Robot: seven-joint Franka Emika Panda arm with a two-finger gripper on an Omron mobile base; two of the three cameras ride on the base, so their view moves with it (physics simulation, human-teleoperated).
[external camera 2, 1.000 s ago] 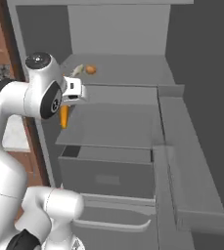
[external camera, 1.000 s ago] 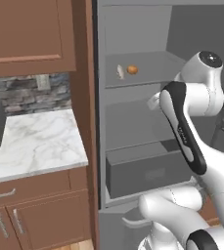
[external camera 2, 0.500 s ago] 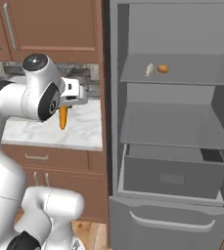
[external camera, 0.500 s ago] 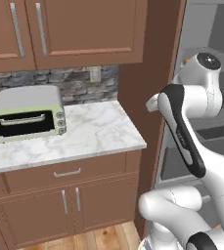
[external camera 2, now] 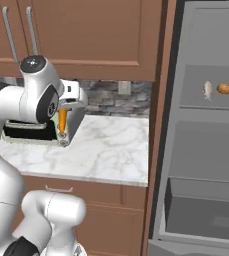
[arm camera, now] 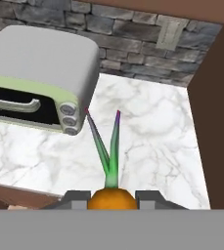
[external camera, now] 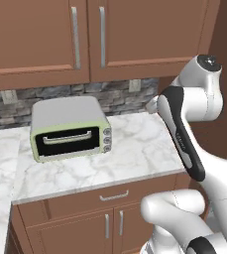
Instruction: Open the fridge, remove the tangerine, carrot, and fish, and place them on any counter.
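My gripper [external camera 2: 64,106] is shut on the carrot [external camera 2: 62,121], which hangs point down above the white marble counter [external camera 2: 111,150], just right of a toaster oven. In the hand view the carrot [arm camera: 112,197] sits between the two fingertips of the gripper [arm camera: 112,199], its green top reaching out over the counter [arm camera: 152,141]. To the right, the fridge [external camera 2: 206,137] stands open. On its upper shelf the pale fish [external camera 2: 207,90] lies next to the tangerine [external camera 2: 224,88]. In the left base view the arm covers the hand, above the counter [external camera: 135,149].
A grey and pale green toaster oven [external camera: 68,128] stands at the back left of the counter, also seen in the hand view as the toaster oven [arm camera: 35,83]. Brown wall cabinets [external camera: 85,39] hang above, and a brown side panel [external camera 2: 158,125] borders the fridge. A fridge drawer [external camera 2: 201,220] is pulled out.
The whole picture has shifted: the base has swung left from the fridge to the counter. The carrot stays in my shut gripper, now over the marble top.
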